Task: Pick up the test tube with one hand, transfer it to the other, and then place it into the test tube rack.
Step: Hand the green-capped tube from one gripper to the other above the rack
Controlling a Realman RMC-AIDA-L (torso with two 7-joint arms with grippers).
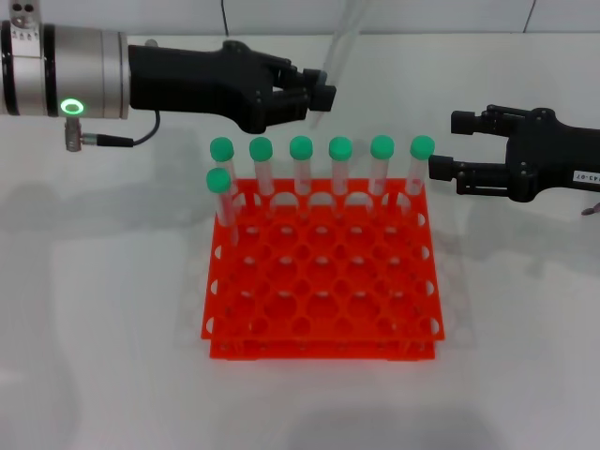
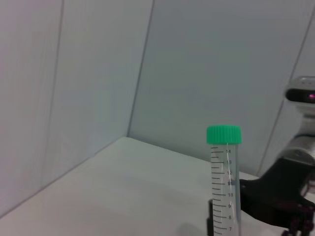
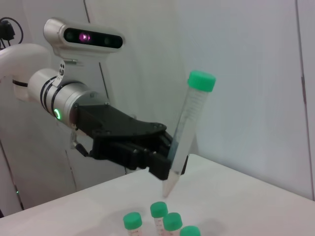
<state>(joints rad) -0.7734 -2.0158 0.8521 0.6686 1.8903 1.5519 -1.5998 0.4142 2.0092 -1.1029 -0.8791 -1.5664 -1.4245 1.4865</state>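
My left gripper (image 1: 319,97), plain black on a silver wrist, is shut on the lower end of the test tube (image 1: 336,47). It holds the tube nearly upright, tip down, above and behind the orange-red test tube rack (image 1: 319,349). The green cap is out of the head view. It shows in the left wrist view (image 2: 224,135) and the right wrist view (image 3: 201,81). The right wrist view also shows the left gripper (image 3: 165,164) clamped near the tube's tip. My right gripper (image 1: 443,145), black with a white label, is open and empty to the right of the rack's back corner.
Several identical green-capped tubes (image 1: 301,150) stand in the rack's back row, and one more (image 1: 219,183) stands in the second row at the left. Their caps show in the right wrist view (image 3: 158,210). White walls stand behind the white table (image 1: 103,309).
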